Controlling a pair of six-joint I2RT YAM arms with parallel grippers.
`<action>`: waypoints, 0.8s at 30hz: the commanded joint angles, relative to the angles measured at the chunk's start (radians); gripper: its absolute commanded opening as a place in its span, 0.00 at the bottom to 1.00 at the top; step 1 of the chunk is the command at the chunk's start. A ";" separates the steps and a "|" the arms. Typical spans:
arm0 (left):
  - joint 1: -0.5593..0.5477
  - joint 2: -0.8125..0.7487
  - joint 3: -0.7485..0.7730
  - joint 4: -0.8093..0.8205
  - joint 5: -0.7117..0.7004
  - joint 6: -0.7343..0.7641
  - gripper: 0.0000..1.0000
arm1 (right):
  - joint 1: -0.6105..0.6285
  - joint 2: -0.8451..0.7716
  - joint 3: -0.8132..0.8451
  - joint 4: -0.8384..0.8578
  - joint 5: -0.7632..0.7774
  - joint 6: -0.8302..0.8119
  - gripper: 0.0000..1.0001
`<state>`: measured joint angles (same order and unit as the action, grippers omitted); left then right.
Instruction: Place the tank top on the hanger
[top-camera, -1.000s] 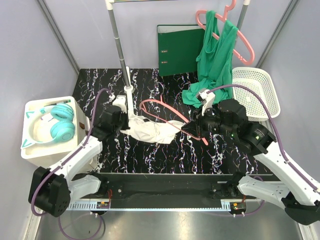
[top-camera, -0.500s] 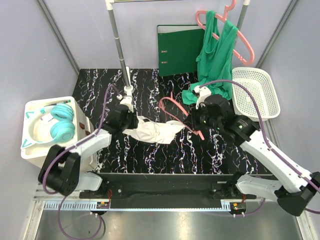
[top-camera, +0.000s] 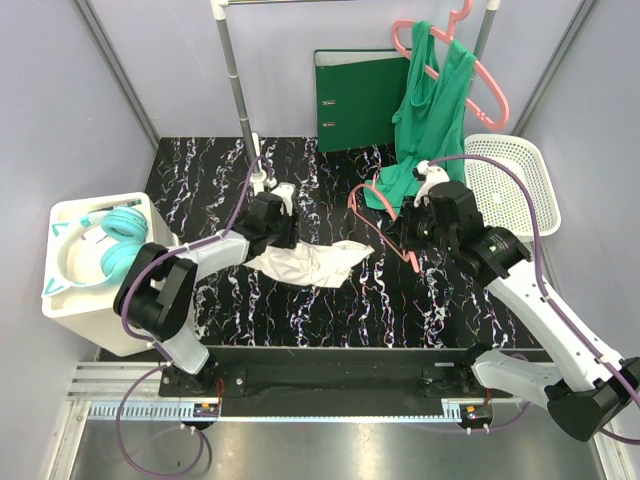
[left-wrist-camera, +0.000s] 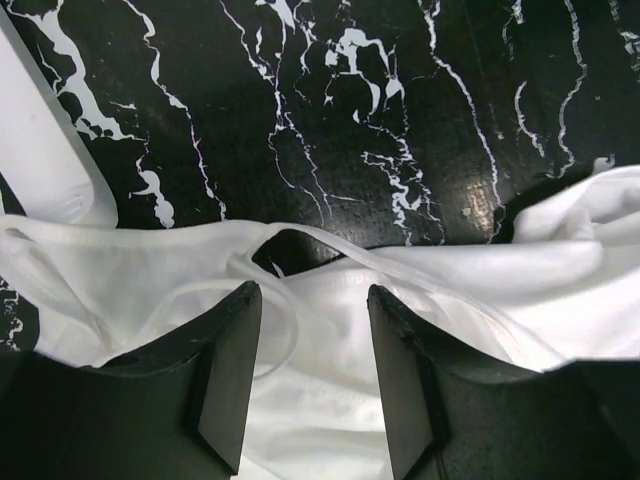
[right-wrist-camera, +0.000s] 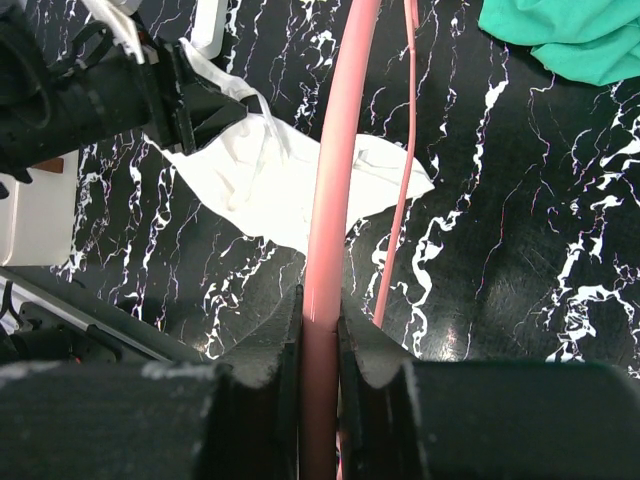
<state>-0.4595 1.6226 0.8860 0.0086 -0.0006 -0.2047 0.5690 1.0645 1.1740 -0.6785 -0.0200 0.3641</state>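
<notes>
The white tank top (top-camera: 305, 263) lies crumpled on the black marble table, left of centre. My left gripper (top-camera: 283, 228) is open just above its upper left part; in the left wrist view (left-wrist-camera: 312, 300) the fingers straddle the white cloth (left-wrist-camera: 320, 390) and a thin strap. My right gripper (top-camera: 408, 232) is shut on the thin light-pink hanger (top-camera: 385, 225) and holds it raised right of the tank top. In the right wrist view the hanger's bar (right-wrist-camera: 340, 160) runs straight up from the closed gripper (right-wrist-camera: 320, 310), with the tank top (right-wrist-camera: 290, 170) beyond it.
A clothes rack pole (top-camera: 240, 100) stands on a white base behind the left gripper. A salmon hanger with green cloth (top-camera: 435, 110) hangs at the back right, over a white basket (top-camera: 515, 180). A green binder (top-camera: 355, 95) leans on the back wall. A white box with teal headphones (top-camera: 105, 250) sits at left.
My left gripper has moved right and lower along the tank top's upper edge. My right gripper has lowered the hanger and carried it right and back, off the tank top.
</notes>
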 joint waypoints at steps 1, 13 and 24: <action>-0.002 0.051 0.079 -0.074 -0.047 0.025 0.49 | -0.008 -0.034 0.003 0.053 -0.012 0.015 0.00; -0.001 0.046 0.067 -0.154 -0.084 0.016 0.45 | -0.014 -0.029 -0.002 0.054 -0.014 0.013 0.00; -0.001 0.079 0.064 -0.148 -0.062 0.024 0.24 | -0.014 -0.038 -0.010 0.062 -0.027 0.013 0.00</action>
<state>-0.4595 1.6810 0.9314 -0.1642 -0.0658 -0.1894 0.5625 1.0557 1.1591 -0.6781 -0.0219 0.3714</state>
